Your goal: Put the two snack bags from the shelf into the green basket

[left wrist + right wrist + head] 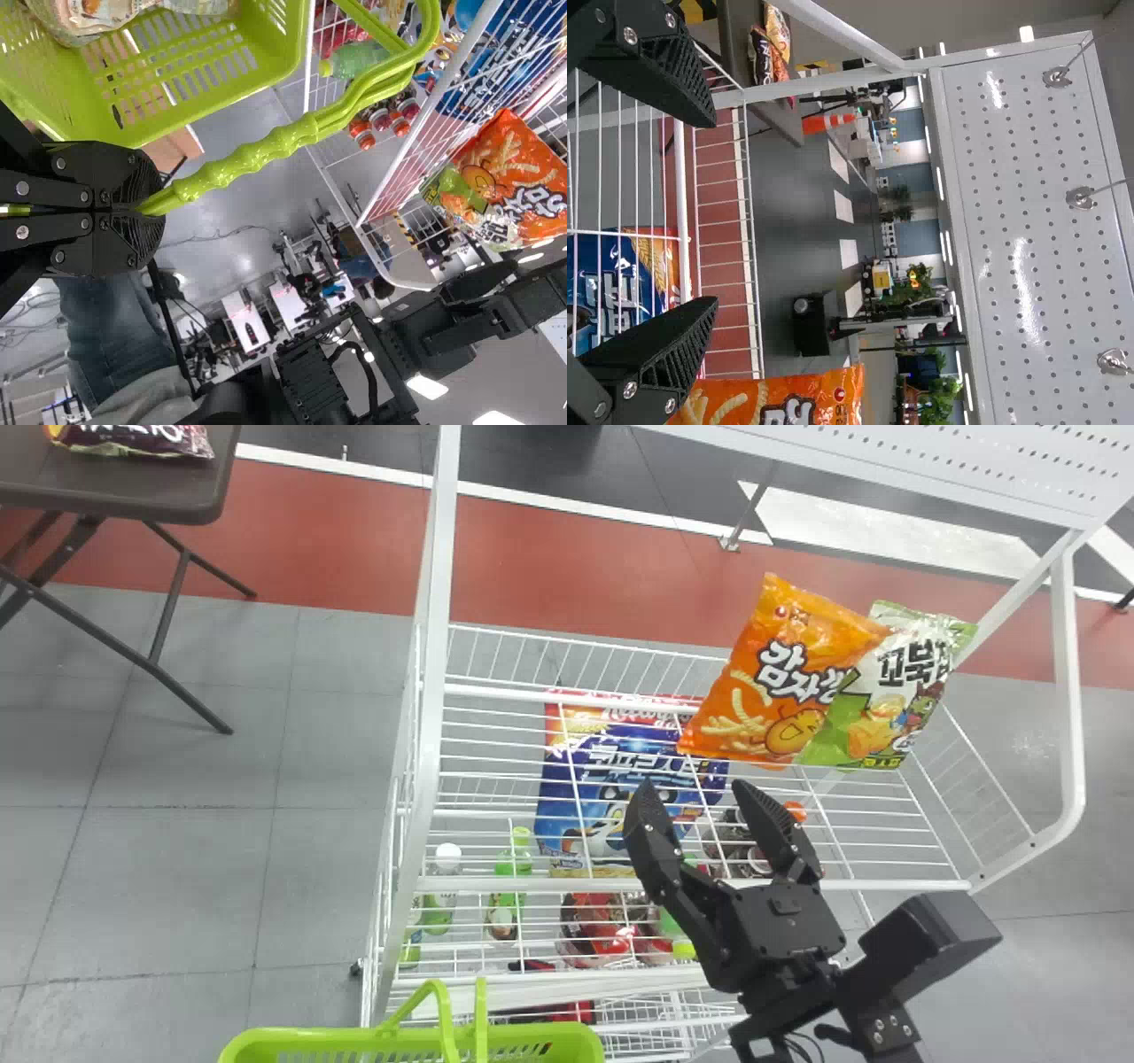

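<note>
Right pincer (695, 786) open, snack bags (780, 682) at its two o'clock.
Left pincer (149, 208) gripping the handle (239, 166) of the green basket (540, 1033).

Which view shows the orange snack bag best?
The head view: the orange snack bag appears almost whole. The left wrist view shows it smaller and turned; the right wrist view, one cut-off part.

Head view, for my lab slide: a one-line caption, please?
Right end effector, open, before two snack bags on a white wire shelf, green basket at the lower edge.
</note>
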You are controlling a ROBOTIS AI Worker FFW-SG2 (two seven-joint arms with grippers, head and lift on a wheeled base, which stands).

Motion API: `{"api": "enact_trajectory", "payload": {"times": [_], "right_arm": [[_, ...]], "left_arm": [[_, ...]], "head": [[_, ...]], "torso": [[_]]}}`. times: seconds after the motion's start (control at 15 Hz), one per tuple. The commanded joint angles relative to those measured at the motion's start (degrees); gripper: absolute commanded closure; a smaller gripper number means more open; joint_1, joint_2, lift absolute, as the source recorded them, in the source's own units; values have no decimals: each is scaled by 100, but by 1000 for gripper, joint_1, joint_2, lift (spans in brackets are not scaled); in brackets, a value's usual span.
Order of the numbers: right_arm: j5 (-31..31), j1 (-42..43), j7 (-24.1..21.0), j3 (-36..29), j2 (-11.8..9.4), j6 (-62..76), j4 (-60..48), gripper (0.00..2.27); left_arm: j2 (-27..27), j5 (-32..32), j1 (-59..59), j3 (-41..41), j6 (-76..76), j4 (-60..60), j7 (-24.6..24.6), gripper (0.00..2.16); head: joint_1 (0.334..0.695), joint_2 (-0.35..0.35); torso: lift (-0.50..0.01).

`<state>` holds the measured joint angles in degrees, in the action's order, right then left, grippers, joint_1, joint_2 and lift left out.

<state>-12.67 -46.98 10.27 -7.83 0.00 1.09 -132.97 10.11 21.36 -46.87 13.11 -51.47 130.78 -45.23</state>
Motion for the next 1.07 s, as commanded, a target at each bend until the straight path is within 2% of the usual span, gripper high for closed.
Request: {"api": "enact_trajectory", "payload": {"times": [0.0,0.33,1.0], "right_arm": [[-25,-4,-7,1,5,-17,-9,110],[-69,-4,-148,-8,5,-35,-18,110],[-61,5,-148,9,5,-140,-62,110]], "left_arm": [[0,0,3,-2,0,0,5,1973],[0,9,29,-2,0,-26,32,1973],[0,27,56,-10,0,-53,14,1973]], "head": [[695,-350],[695,-350],[695,-350]], "torso": [[-11],[-11],[-11]]}}
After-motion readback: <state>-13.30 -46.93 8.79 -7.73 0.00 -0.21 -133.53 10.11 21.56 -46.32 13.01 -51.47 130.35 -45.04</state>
